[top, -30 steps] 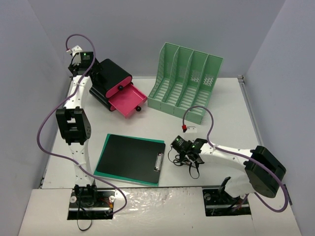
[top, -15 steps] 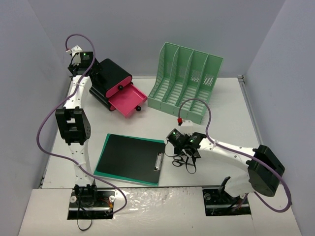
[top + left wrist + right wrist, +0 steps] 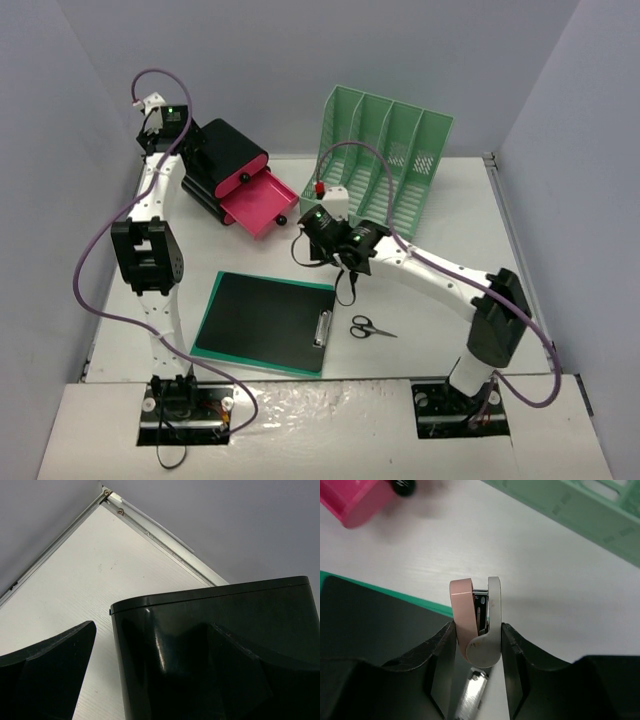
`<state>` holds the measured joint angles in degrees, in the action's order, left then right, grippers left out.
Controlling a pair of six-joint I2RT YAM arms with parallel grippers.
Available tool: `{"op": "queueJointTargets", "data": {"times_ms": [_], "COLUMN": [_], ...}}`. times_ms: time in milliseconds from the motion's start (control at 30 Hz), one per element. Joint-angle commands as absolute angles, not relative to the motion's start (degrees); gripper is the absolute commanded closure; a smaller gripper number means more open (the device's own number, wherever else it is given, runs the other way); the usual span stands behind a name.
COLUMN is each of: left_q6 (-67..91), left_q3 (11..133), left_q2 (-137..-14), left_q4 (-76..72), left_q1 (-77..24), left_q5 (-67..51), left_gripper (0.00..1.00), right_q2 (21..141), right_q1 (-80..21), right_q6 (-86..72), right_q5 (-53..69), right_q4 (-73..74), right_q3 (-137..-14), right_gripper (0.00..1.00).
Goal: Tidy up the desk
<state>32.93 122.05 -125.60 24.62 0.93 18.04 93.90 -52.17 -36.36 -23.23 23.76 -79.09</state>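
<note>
The desk (image 3: pixel 450 230) is the white tabletop. My right gripper (image 3: pixel 479 635) is shut on a small pink and white stapler (image 3: pixel 476 622), held upright above the desk between the clipboard's green edge and the pink drawer (image 3: pixel 355 500). From above, the right gripper (image 3: pixel 303 248) hangs just right of the open pink drawer (image 3: pixel 258 205). My left gripper (image 3: pixel 154 627) stands open at the back left corner against the black drawer box (image 3: pixel 210 645). One finger (image 3: pixel 50 670) is clear of the box's side.
A black clipboard on a green mat (image 3: pixel 265 322) lies at front left. Black scissors (image 3: pixel 368 327) rest to its right. A mint-green file rack (image 3: pixel 380 165) stands at the back. The black drawer box (image 3: pixel 225 160) sits at back left.
My right arm has swung up and to the left, from over the scissors to beside the pink drawer, with the stapler in its grip. The left arm has stayed still.
</note>
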Motion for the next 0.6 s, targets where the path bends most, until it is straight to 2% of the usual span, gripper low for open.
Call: {"op": "queueJointTargets", "data": {"times_ms": [0, 233, 567], "left_q6": [29.0, 28.7, 28.8], "left_q3": [119.5, 119.0, 118.6], "left_q2": [-125.2, -124.9, -124.4], "left_q4": [35.7, 35.6, 35.8], "left_q1": [1.7, 1.7, 1.7], "left_q5": [18.7, 19.2, 19.4], "left_gripper": [0.1, 0.1, 0.1], "right_q2": [103.8, 118.5, 133.3], "right_q1": [-51.6, -47.4, -43.5], "right_q6": [-27.8, -22.6, -20.2], "right_q5": [-22.9, -17.2, -9.6], "right_q4": [18.8, 16.4, 15.3], "right_q3": [-93.8, -111.6, -130.0], "right_gripper": [1.0, 1.0, 1.0]}}
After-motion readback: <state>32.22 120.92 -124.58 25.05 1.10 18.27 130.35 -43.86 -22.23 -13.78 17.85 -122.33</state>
